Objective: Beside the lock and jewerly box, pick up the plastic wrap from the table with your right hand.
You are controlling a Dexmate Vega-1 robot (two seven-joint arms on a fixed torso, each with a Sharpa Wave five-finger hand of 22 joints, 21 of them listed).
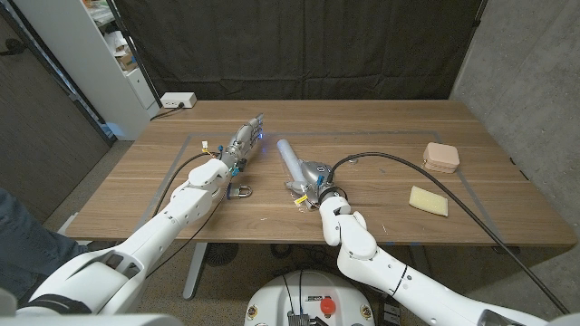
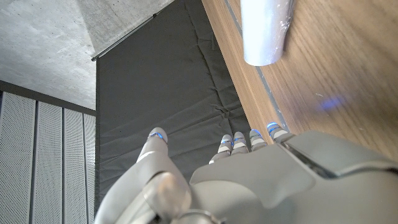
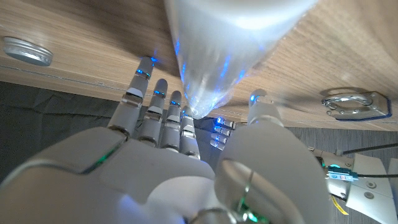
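Note:
The plastic wrap (image 1: 291,158) is a pale, shiny roll lying slantwise at mid-table. My right hand (image 1: 313,178) is at its near end; in the right wrist view the roll (image 3: 217,56) runs between my fingers (image 3: 149,93) and thumb, which are still open around it. A silver padlock (image 1: 241,190) lies just left of that hand, and the lock (image 3: 351,102) shows beside the thumb. The pink jewelry box (image 1: 442,157) sits far right. My left hand (image 1: 241,143) reaches out over the table left of the roll, fingers straight and apart, holding nothing. The roll's far end (image 2: 264,31) shows ahead of it.
A yellow sponge (image 1: 428,201) lies near the right front, below the jewelry box. A black cable (image 1: 426,177) curves across the right half of the table (image 1: 381,127). A white power strip (image 1: 178,100) sits beyond the far left corner.

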